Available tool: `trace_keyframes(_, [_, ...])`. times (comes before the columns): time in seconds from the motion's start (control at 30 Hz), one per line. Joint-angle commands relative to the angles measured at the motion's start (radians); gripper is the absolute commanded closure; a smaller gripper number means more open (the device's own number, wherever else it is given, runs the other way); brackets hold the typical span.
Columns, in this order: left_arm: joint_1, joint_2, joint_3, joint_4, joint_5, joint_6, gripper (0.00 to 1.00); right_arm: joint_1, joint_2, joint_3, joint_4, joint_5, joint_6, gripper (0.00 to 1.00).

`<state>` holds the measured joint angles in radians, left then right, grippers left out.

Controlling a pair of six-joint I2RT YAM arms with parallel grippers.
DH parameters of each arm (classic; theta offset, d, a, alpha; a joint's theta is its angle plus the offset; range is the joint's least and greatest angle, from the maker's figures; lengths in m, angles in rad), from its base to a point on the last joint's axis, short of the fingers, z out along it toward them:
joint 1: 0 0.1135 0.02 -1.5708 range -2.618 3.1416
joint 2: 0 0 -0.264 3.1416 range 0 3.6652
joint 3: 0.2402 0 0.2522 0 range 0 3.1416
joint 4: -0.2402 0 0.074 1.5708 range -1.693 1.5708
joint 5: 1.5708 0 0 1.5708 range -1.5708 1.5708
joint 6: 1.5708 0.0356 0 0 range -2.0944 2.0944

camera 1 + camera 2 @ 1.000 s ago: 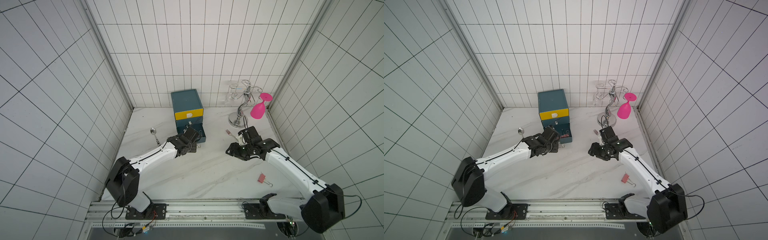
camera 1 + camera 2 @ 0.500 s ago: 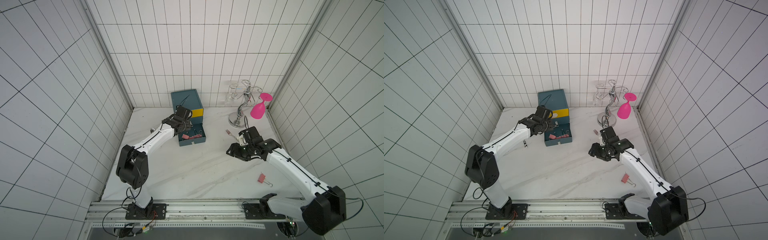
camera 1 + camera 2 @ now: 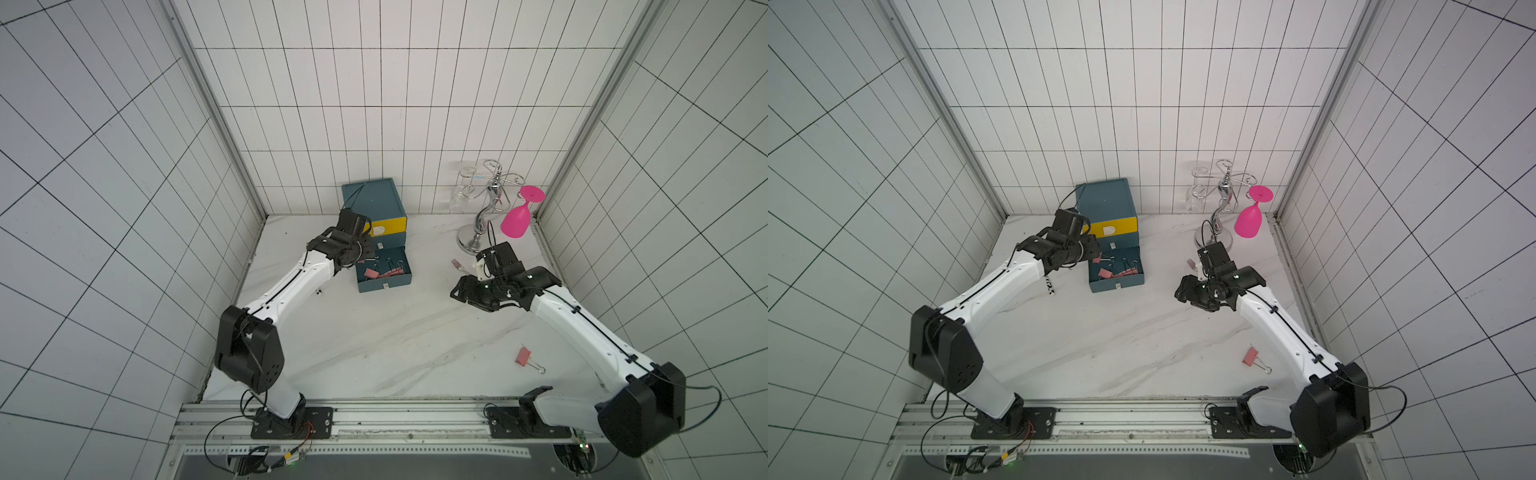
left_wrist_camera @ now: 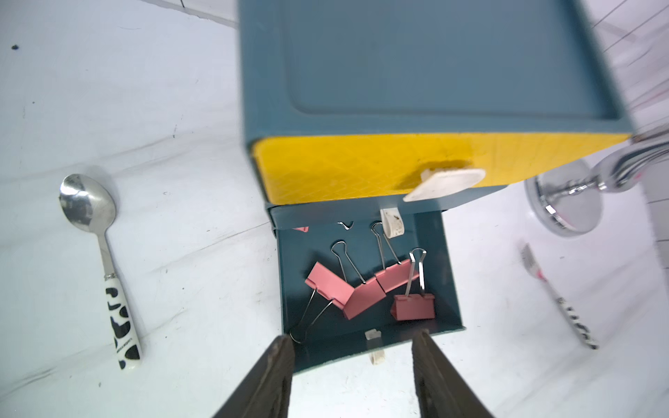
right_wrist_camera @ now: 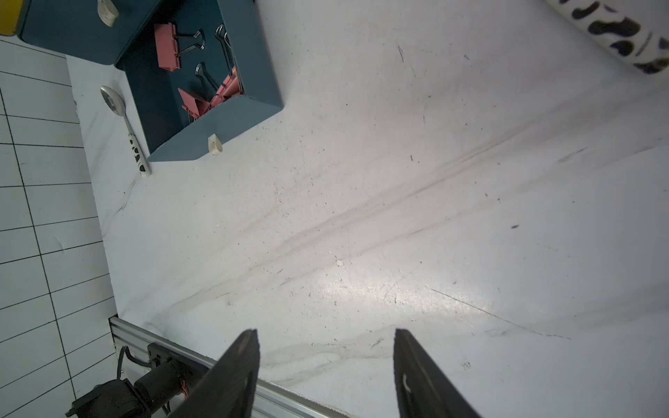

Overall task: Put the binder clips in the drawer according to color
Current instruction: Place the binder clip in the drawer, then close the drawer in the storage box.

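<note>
The teal cabinet's bottom drawer [image 3: 384, 283] stands pulled out, and several salmon-pink binder clips [image 3: 382, 273] lie in it. They show clearly in the left wrist view [image 4: 362, 298], inside the drawer walls [image 4: 449, 271]. My left gripper [image 3: 361, 253] hovers over the drawer's left rear corner, open [image 4: 353, 336] and empty. One more pink binder clip [image 3: 523, 356] lies on the table near the right arm, also seen in a top view [image 3: 1250, 356]. My right gripper [image 3: 459, 291] hangs open [image 5: 325, 331] over bare table, holding nothing.
A cow-patterned spoon [image 4: 88, 206] lies left of the cabinet and a matching fork [image 3: 457, 264] lies to its right. A chrome glass rack [image 3: 490, 199] holds a pink glass [image 3: 517, 220] and a clear glass [image 3: 459, 193] at the back right. The yellow top drawer [image 3: 390, 226] is closed.
My left gripper has opened and pulled back from over the drawer's front to its left rear corner, uncovering the clips inside. The right arm has barely moved.
</note>
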<state>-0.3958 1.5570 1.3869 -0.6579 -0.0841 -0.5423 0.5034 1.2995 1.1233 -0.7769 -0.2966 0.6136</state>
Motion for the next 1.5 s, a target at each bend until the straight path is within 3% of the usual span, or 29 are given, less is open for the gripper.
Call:
trace_keyframes(0.0, [0.075, -0.103, -0.085, 0.030, 0.111, -0.094, 0.46, -0.010, 0.048, 0.078, 0.023, 0.034, 0.003, 0.40])
trace_keyframes(0.2, [0.211, -0.266, -0.280, 0.123, 0.289, -0.239, 0.47, -0.017, 0.181, 0.213, 0.038, 0.023, 0.036, 0.47])
trace_keyframes(0.33, [0.257, -0.299, -0.383, 0.162, 0.396, -0.335, 0.53, -0.023, 0.287, 0.279, 0.074, -0.024, 0.057, 0.60])
trace_keyframes(0.43, [0.265, -0.271, -0.442, 0.185, 0.455, -0.384, 0.66, -0.029, 0.362, 0.303, 0.094, -0.071, 0.065, 0.76])
trace_keyframes(0.53, [0.268, -0.219, -0.505, 0.239, 0.509, -0.430, 0.95, -0.033, 0.426, 0.313, 0.123, -0.130, 0.080, 0.89])
trace_keyframes(0.57, [0.270, -0.202, -0.520, 0.255, 0.526, -0.439, 1.00, -0.034, 0.441, 0.307, 0.144, -0.144, 0.085, 0.92])
trace_keyframes(0.63, [0.270, -0.166, -0.550, 0.279, 0.547, -0.460, 1.00, -0.036, 0.478, 0.292, 0.196, -0.182, 0.104, 1.00])
trace_keyframes(1.03, [0.274, 0.020, -0.569, 0.409, 0.625, -0.524, 1.00, -0.051, 0.713, 0.267, 0.502, -0.427, 0.293, 1.00])
trace_keyframes(1.47, [0.273, 0.185, -0.439, 0.454, 0.668, -0.562, 1.00, -0.056, 0.831, 0.335, 0.594, -0.510, 0.362, 1.00])
